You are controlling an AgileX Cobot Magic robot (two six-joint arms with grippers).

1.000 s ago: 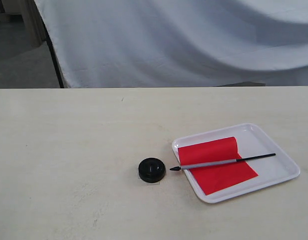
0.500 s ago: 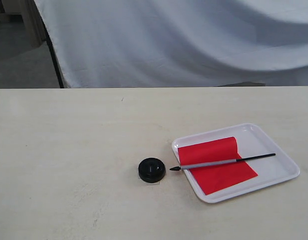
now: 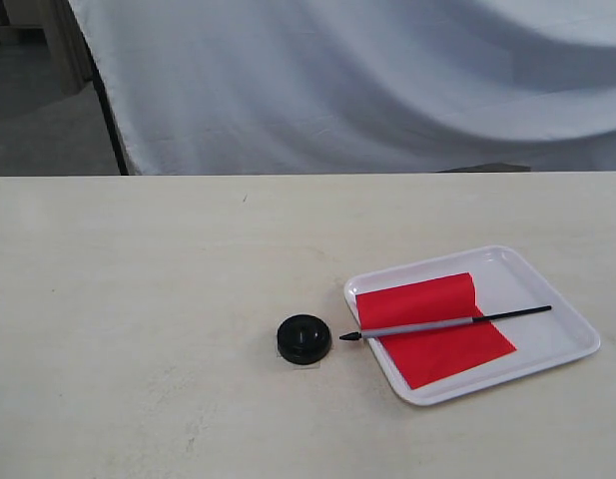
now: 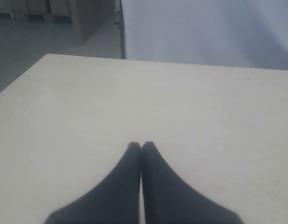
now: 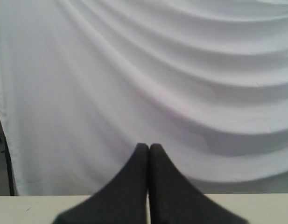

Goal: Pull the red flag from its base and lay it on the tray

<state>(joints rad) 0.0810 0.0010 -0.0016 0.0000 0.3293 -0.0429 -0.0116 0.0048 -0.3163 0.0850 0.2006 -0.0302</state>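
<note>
Red flag (image 3: 434,329): lies flat in the tray, cloth spread, stick across it. The black tip pokes over the rim toward the base.
Tray (image 3: 517,279): white, on the tabletop (image 3: 138,329).
Base (image 3: 305,339): black disc on the tabletop just beside the tray, not touching the flag's tip.
Left tool (image 4: 141,145): my fingers pressed together, nothing between them, above bare tabletop.
Right tool (image 5: 149,147): mine too, pressed together and empty, facing the white drape (image 5: 148,70).

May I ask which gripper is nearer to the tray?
Probably right: the tray lies on that arm's side. Neither the left gripper nor the right gripper, both shut, has it in view.
</note>
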